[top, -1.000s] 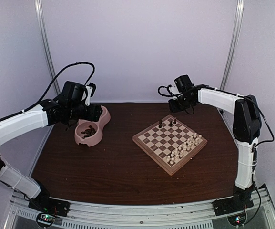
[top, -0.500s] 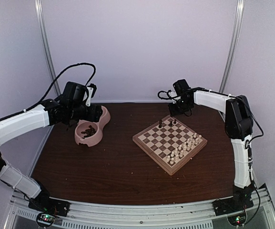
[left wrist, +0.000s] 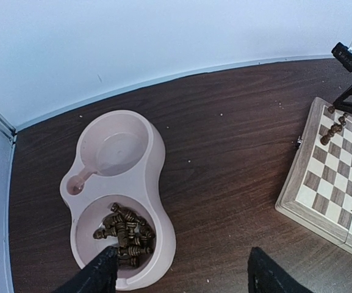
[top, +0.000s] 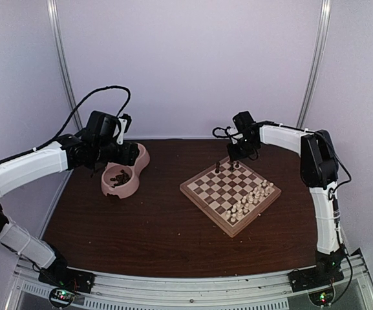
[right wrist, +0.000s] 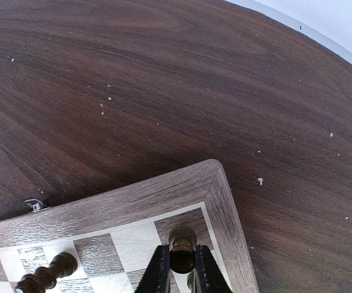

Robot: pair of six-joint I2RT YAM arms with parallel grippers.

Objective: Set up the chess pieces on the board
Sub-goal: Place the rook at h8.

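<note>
The board [top: 230, 190] sits turned like a diamond, with pale chessmen [top: 251, 200] along its near right side. My left gripper [left wrist: 179, 278] hangs wide open over the pink bowl [left wrist: 157, 183], where a heap of tiny dark chess pieces [left wrist: 125, 235] lies. At the board's far corner my right gripper [right wrist: 180, 268] pinches one dark piece [right wrist: 182, 249]. That arm has slid in closer since a second ago.

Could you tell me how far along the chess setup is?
Done: pale cream chessmen line one side of the checkered wooden board; some dark wooden chessmen stand at its far corner. In hand: the right tool grips another chessman there. Remaining: the pile in the pink double bowl below the open left tool.
</note>
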